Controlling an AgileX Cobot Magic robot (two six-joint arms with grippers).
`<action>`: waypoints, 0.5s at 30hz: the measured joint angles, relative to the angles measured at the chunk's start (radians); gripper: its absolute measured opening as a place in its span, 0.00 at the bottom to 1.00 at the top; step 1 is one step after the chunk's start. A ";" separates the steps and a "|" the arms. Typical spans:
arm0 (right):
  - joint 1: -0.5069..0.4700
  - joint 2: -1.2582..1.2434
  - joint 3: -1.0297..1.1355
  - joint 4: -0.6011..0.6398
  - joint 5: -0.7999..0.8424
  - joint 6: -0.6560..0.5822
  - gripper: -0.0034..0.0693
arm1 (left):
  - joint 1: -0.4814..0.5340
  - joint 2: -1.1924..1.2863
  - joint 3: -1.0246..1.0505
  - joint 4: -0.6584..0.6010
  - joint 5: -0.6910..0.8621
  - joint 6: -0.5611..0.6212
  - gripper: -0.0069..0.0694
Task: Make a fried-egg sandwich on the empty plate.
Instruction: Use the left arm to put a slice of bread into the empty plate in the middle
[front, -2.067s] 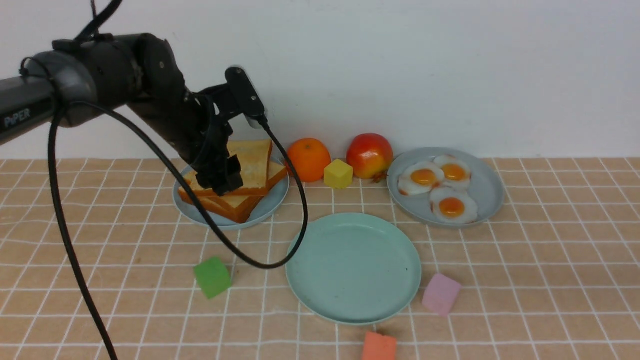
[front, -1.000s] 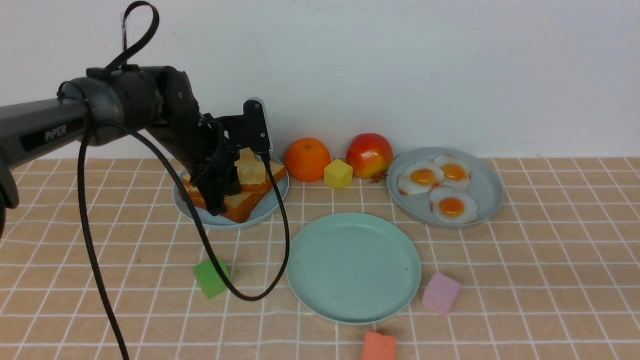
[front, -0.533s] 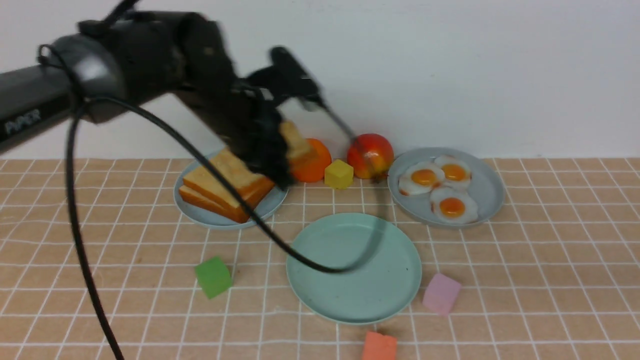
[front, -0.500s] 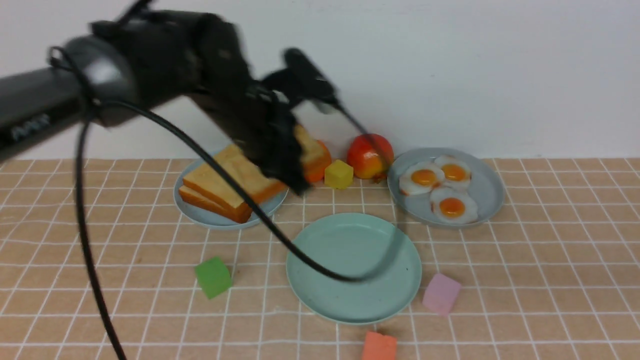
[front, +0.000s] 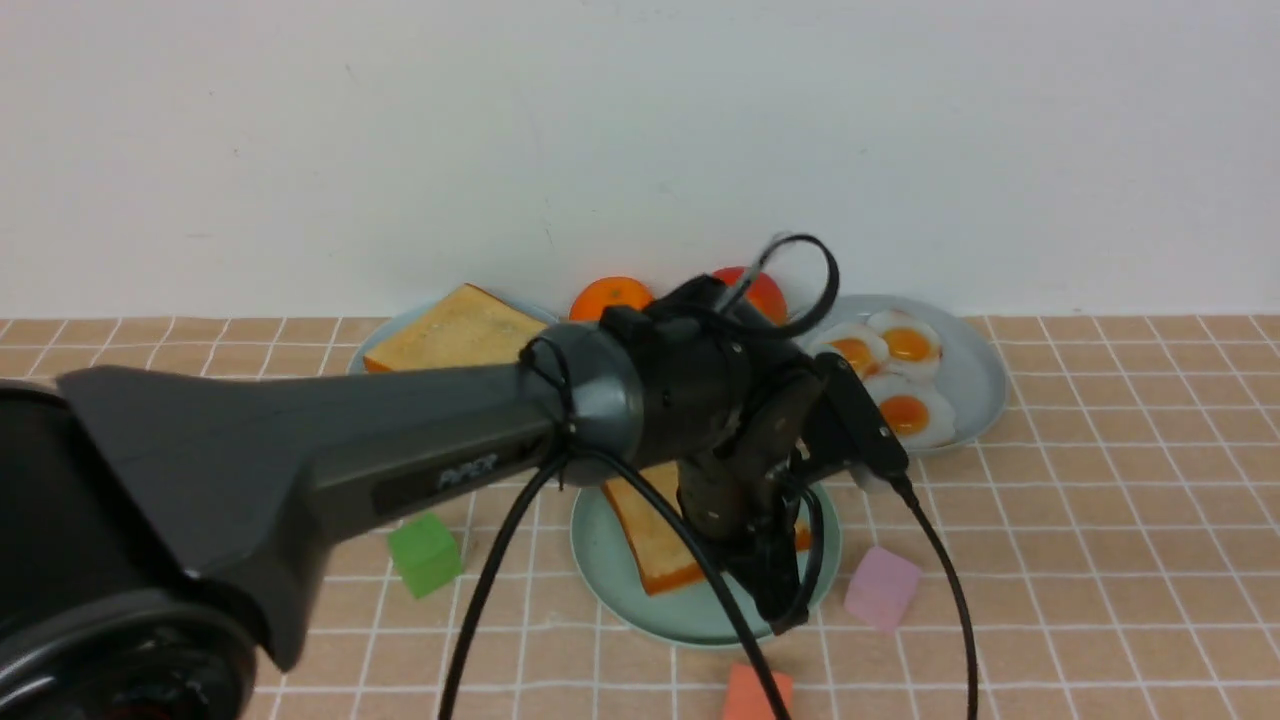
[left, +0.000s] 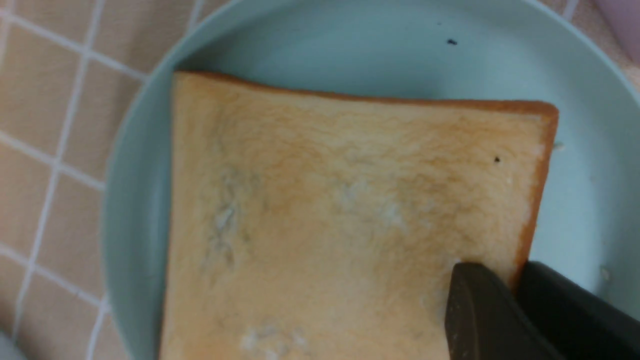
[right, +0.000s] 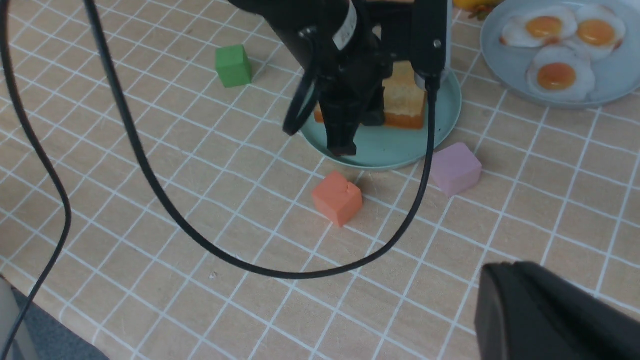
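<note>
Fried-egg sandwich: one toast slice (left: 325, 215) is on or just above the mint-green plate (front: 620, 600) at 7 o'clock from the fried eggs (front: 903, 413). The left tool (left: 517, 282) is nearly closed, pinching the slice's crust edge. Judged light, spongy and not fragile; an edge grip suits it.

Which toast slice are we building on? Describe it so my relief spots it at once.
Find the mint-green plate in the middle of the checked table, nearer the robot than the two blue-grey plates. The toast slice is on or just above it, its edge pinched by the left gripper. It alone is gripped; the other toast lies loose on the far-left plate.
</note>
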 joint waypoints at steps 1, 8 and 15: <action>0.000 0.000 0.000 0.000 0.000 0.000 0.08 | 0.000 0.001 0.000 0.000 -0.002 -0.001 0.18; 0.000 0.006 0.000 -0.020 0.007 0.035 0.11 | 0.000 0.019 0.000 0.023 -0.031 -0.001 0.26; 0.000 0.119 0.000 -0.087 -0.001 0.164 0.36 | 0.000 -0.050 0.000 -0.051 0.030 -0.005 0.64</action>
